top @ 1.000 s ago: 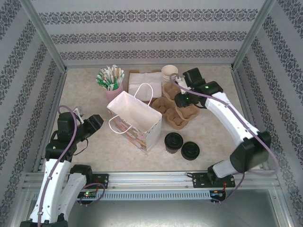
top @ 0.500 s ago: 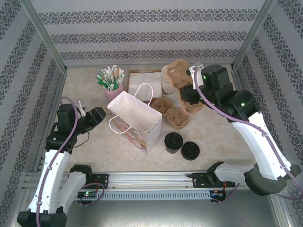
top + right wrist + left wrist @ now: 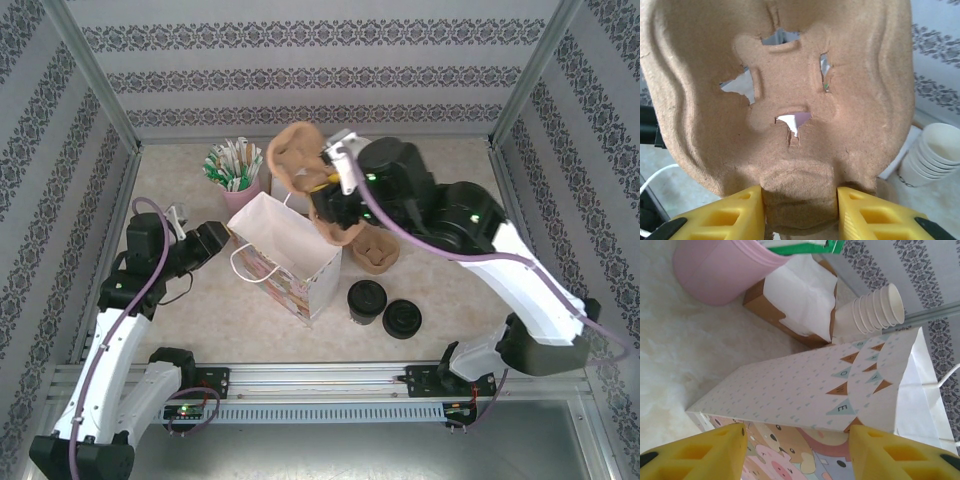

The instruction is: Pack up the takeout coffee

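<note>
The takeout coffee [image 3: 366, 298], a black-lidded cup, stands on the table just right of the bag's front corner. A white paper bag [image 3: 285, 255] stands open at centre. My right gripper [image 3: 323, 192] is shut on a brown pulp cup carrier [image 3: 298, 155] and holds it tilted in the air above the bag's far edge; in the right wrist view the carrier [image 3: 785, 100] sits pinched in the gripper [image 3: 800, 212]. My left gripper [image 3: 213, 241] is open beside the bag's left side, the printed bag wall [image 3: 805, 390] just beyond the gripper [image 3: 797, 452].
Loose black lids [image 3: 402, 318] lie right of the coffee. Another carrier [image 3: 377, 250] rests on the table behind it. A pink cup of packets [image 3: 232, 170] stands at the back left. A napkin box [image 3: 795, 305] and stacked lidless cups [image 3: 880, 310] stand behind the bag.
My right arm lifted the carrier off the table's back right and swung it left, over the bag's far edge. My left gripper edged right, closer to the bag.
</note>
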